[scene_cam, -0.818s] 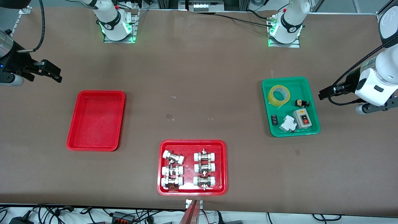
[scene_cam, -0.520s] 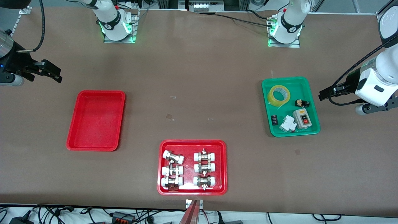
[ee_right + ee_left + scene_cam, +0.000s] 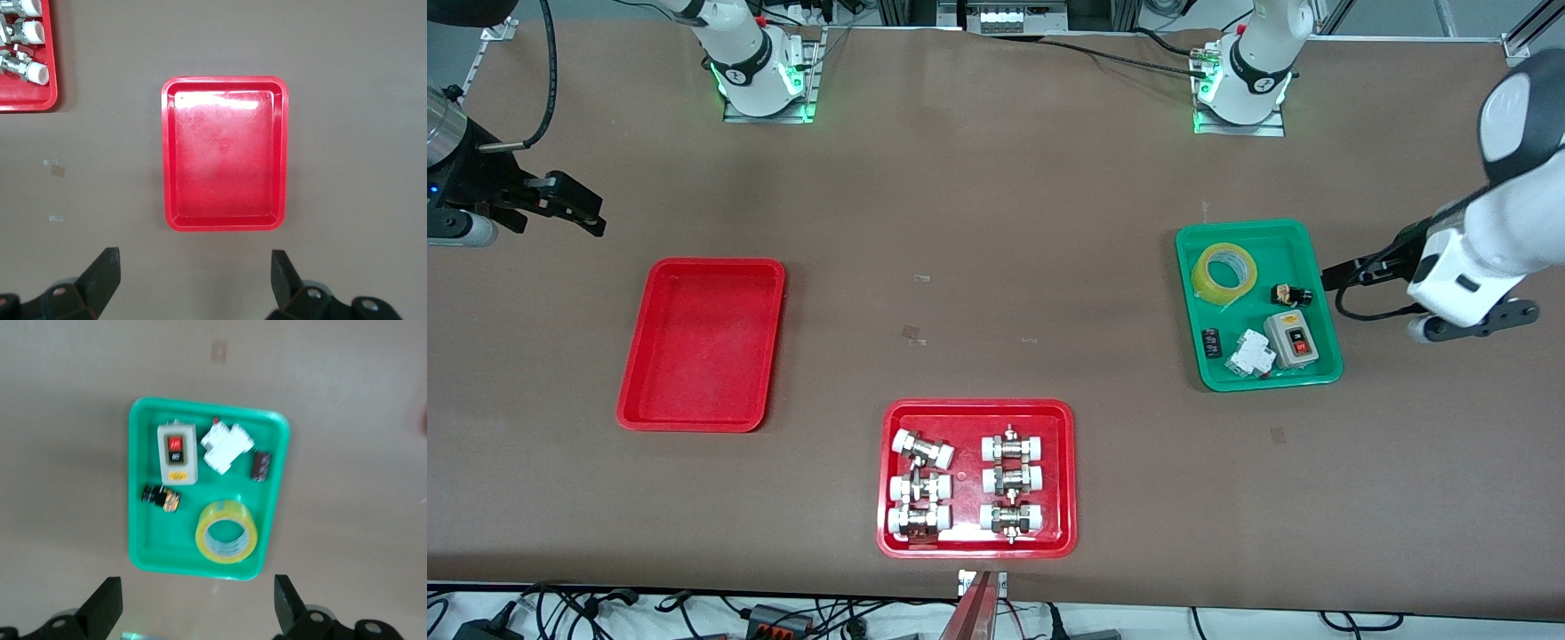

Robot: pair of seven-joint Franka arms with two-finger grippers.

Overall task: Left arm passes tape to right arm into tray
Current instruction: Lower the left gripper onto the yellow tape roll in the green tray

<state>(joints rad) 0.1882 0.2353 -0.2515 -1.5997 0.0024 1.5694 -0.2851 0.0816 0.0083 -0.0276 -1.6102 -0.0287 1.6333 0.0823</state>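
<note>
- At the right arm's end of the bench you see the right gripper up over bare bench, near the tray's corner that lies farthest from the front camera; its jaws are spread with nothing in them, and this arm waits.
- The tray sits flat with nothing in it.
- Nearer the front camera than the tray, and toward the left arm's end from it, you have a second red tray carrying pipe fittings in two columns.
- Well apart from the tray, toward the left arm's end, the green tray holds the tape, lying flat in the corner farthest from the front camera, beside a switch box and small parts.
- The left gripper hangs just beside the green tray's edge, jaws spread wide, holding nothing.
</note>
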